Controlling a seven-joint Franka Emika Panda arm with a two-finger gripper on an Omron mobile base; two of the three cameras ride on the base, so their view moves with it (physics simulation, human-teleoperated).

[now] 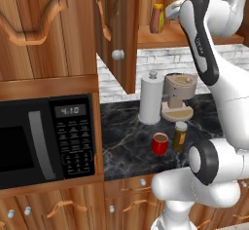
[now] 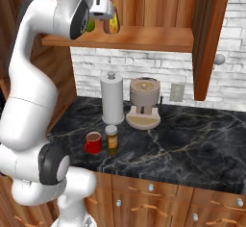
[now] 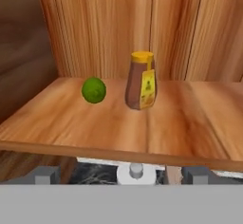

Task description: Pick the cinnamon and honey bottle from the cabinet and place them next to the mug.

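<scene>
- The honey bottle [image 3: 141, 80] stands upright on the open cabinet [image 1: 63, 29] shelf, yellow cap up, its label facing the camera on the hand.
- In the hand view it sits straight ahead of the tool, a touch right of centre and well back from the shelf's front edge; its long axis is vertical, so a level approach from the front would suit it.
- A green round fruit, a lime by its look [image 3: 93, 89], lies on the same shelf just to the bottle's left in that view, apart from it.
- The tool [image 2: 106, 7] hangs at the shelf's front edge, short of the bottle and holding nothing. The fingertips [image 3: 45, 174] are set wide at the bottom corners of the hand view, so the jaws look parted, though little of them is visible.
- The cinnamon [image 1: 180, 135] already stands upright on the dark marble bench [image 2: 192, 144], just beside the red mug [image 1: 160, 143], which puts the task about half done.
- Behind those two stand a paper-towel roll [image 1: 151, 99] and a coffee machine [image 1: 178, 96].
- The next move, I judge, is a straight reach forward, keeping clear of the lime.
</scene>
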